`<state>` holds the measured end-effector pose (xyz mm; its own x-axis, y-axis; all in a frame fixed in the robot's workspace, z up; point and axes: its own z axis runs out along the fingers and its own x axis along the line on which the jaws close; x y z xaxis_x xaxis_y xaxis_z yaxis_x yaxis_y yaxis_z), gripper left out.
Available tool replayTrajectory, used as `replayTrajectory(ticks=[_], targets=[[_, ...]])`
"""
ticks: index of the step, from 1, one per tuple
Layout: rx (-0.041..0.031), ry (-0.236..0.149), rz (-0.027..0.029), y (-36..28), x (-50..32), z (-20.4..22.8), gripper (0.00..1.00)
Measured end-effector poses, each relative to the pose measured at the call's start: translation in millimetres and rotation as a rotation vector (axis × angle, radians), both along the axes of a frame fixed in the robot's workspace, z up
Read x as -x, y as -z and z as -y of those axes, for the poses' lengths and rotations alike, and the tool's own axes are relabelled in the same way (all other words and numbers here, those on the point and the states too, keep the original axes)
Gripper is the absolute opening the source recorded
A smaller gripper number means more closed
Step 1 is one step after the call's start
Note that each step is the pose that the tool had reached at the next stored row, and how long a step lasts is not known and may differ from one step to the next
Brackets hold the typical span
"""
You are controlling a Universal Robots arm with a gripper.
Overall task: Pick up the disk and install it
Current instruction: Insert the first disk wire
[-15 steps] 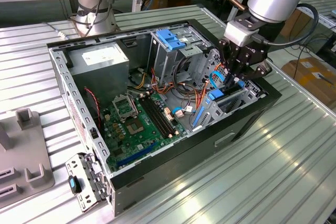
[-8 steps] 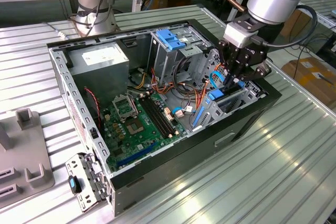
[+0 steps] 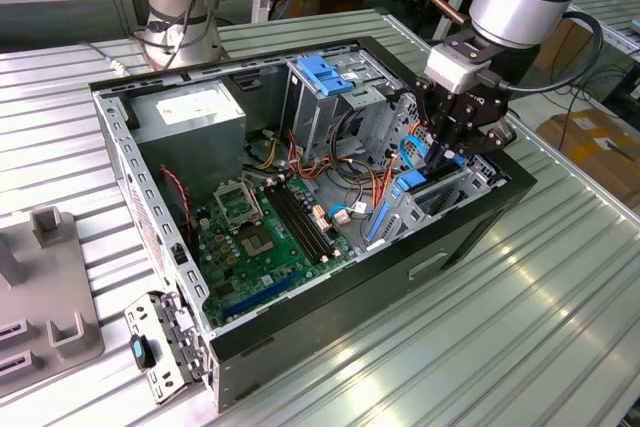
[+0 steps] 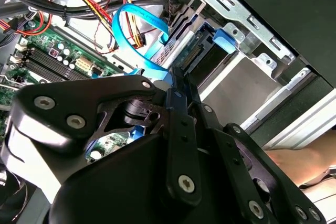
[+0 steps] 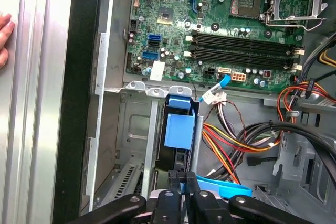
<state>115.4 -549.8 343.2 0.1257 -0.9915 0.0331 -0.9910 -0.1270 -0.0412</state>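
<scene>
The disk [image 3: 412, 185] stands on edge in the drive bay at the open computer case's corner on the exterior view's right. Its blue carrier frame [image 5: 180, 129] shows between the bay's metal walls. In the second wrist view the disk [image 4: 207, 56] lies partway inside the bay. My gripper [image 3: 442, 152] hangs straight over the bay. Its black fingers [image 5: 173, 187] stand close together on the disk's outer end. In both wrist views the gripper [image 5: 182, 179] [image 4: 176, 80] touches the carrier's edge.
The green motherboard [image 3: 265, 237] covers part of the case floor. A tall grey cage with a blue latch [image 3: 322, 72] stands behind the bay. Loose blue cable [image 4: 139, 24] and coloured wires [image 5: 236, 140] lie next to the bay. A person's hand [image 5: 4, 35] rests on the table beside the case.
</scene>
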Motion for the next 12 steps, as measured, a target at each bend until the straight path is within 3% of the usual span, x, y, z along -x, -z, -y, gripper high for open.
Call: replayTrajectory(ticks=[12], targets=[[-0.0001, 0.0, 0.0, 0.8, 0.0, 0.0, 0.16]])
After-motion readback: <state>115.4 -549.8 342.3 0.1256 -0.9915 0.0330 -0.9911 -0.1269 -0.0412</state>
